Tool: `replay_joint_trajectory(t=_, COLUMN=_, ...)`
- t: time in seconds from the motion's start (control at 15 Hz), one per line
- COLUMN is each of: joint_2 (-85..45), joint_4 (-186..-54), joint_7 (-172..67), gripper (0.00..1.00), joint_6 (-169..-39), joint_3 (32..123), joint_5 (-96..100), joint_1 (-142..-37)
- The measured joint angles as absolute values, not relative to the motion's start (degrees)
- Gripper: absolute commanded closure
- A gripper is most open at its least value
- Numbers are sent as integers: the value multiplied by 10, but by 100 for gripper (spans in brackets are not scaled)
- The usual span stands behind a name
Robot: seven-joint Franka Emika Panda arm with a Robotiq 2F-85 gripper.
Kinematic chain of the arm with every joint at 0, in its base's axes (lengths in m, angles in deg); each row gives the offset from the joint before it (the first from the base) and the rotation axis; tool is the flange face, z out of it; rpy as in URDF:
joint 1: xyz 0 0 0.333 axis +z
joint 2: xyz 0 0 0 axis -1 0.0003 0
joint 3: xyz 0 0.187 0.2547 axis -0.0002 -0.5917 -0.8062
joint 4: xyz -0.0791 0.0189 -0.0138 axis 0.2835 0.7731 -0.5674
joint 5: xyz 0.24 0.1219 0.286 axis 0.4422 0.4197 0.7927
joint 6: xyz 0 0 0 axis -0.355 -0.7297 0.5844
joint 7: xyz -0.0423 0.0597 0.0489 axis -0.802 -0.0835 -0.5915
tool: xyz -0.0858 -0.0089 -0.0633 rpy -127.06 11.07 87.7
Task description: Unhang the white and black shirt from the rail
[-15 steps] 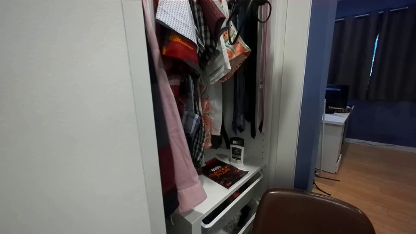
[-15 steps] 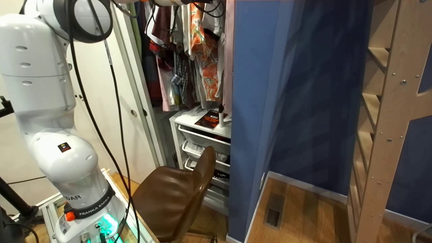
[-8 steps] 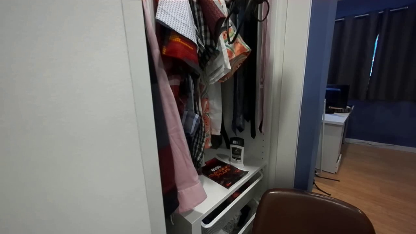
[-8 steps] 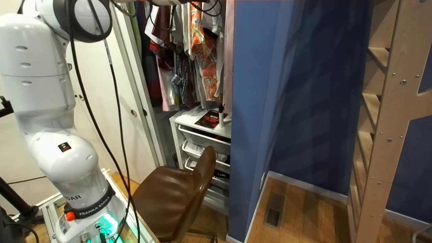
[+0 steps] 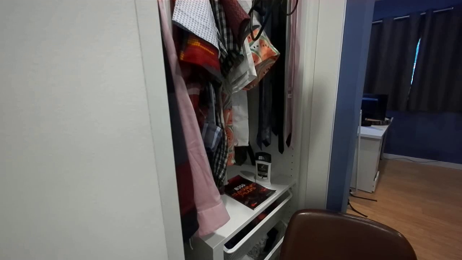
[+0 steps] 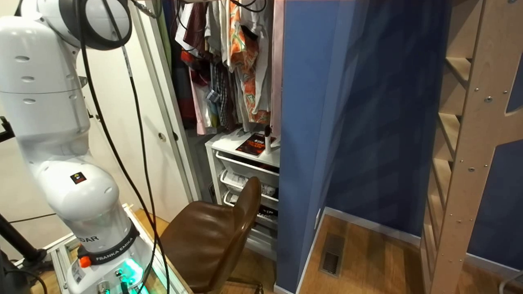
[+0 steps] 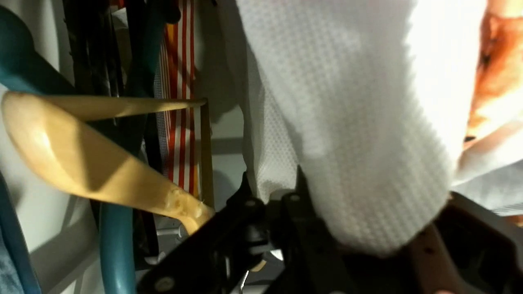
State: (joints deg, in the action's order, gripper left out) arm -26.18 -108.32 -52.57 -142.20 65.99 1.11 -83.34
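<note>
The white and black shirt [image 7: 351, 102] fills the middle of the wrist view as white knit cloth, draped over the right side of my gripper. It hangs among other clothes in both exterior views [image 5: 240, 117], [image 6: 262, 83], with a black part [image 6: 249, 32]. My gripper [image 7: 273, 179] comes in from the bottom of the wrist view. White cloth is pinched between its black fingers; the fold covers part of the right one. A light wooden hanger [image 7: 110, 159] shows bare just left of the gripper. The gripper and the rail are out of the exterior views.
Blue-green hangers [image 7: 117, 245] and a striped cloth [image 7: 184, 139] are left of the gripper. An orange-patterned garment [image 7: 498, 61] is close on the right. A pink garment [image 5: 202, 173], the wardrobe door [image 5: 79, 126] and the blue wall [image 6: 306, 122] flank the space. A brown chair [image 6: 204, 241] stands below.
The arm and its black cables have moved up in the exterior views. The white shirt has risen slightly and shifted, and its lower edge now hangs differently over the orange garment.
</note>
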Motion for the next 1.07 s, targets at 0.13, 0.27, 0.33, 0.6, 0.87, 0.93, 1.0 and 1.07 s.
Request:
replay_joint_trajectory(t=0.13, joint_2=-262, joint_4=-1084, joint_7=-526, gripper=96, joint_6=-1424, joint_3=660, joint_5=11, joint_1=-834)
replay_joint_trajectory(t=0.27, joint_2=-262, joint_4=-1084, joint_7=-541, gripper=57, joint_6=-1423, joint_3=653, joint_5=17, joint_1=-838)
replay_joint_trajectory(t=0.33, joint_2=-262, joint_4=-1084, joint_7=-551, gripper=51, joint_6=-1422, joint_3=650, joint_5=17, joint_1=-839)
replay_joint_trajectory(t=0.6, joint_2=-268, joint_4=-1078, joint_7=-574, gripper=24, joint_6=-1422, joint_3=645, joint_5=17, joint_1=-840)
replay_joint_trajectory(t=0.87, joint_2=-269, joint_4=-1050, joint_7=-591, gripper=1, joint_6=-1409, joint_3=645, joint_5=17, joint_1=-840)
replay_joint_trajectory(t=0.93, joint_2=-269, joint_4=-1045, joint_7=-595, gripper=0, joint_6=-1395, joint_3=645, joint_5=17, joint_1=-840)
replay_joint_trajectory(t=1.0, joint_2=-269, joint_4=-1042, joint_7=-597, gripper=0, joint_6=-1378, joint_3=646, joint_5=15, joint_1=-840)
replay_joint_trajectory(t=1.07, joint_2=-269, joint_4=-1041, joint_7=-598, gripper=0, joint_6=-1360, joint_3=646, joint_5=12, joint_1=-840)
